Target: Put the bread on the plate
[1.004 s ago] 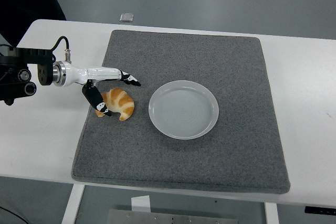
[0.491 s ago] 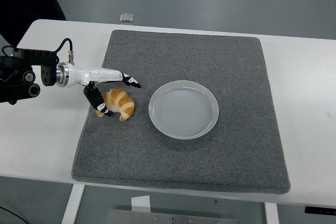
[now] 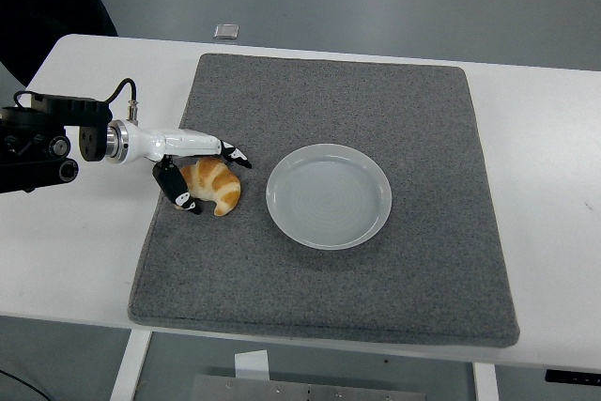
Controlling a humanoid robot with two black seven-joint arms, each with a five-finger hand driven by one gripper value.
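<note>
**Left hand closing around the bread, plate waiting beside it**

The left hand (image 3: 202,176) reaches in from the left edge of the view, its white shell and black-tipped fingers (image 3: 237,156) stretched over the left part of a grey mat (image 3: 376,100) that covers most of the white surface (image 3: 545,138). The bread (image 3: 214,184) — a golden, curved croissant with darker stripes — lies on the mat, left of the mat's middle and close to its left border. The hand brackets it: the long fingers run along the far side of the bread and past its top, while the thumb (image 3: 178,192) curls down at its near left side, its tip next to the crust. The hand is partly closed around the bread, yet whether the digits actually press on it cannot be told from this view; the bread appears to rest on the mat.

The plate (image 3: 329,196) — round, pale and translucent-looking — sits on the mat just right of the bread, near it but apart, with a strip of grey showing between them. Nothing lies on the plate.

The black forearm and wrist joint (image 3: 42,138) of the left arm hang over the bare white surface left of the mat, a cable looping above the wrist. A small pale square object (image 3: 225,31) lies on the floor beyond the surface's far edge. The right arm does not show.
</note>
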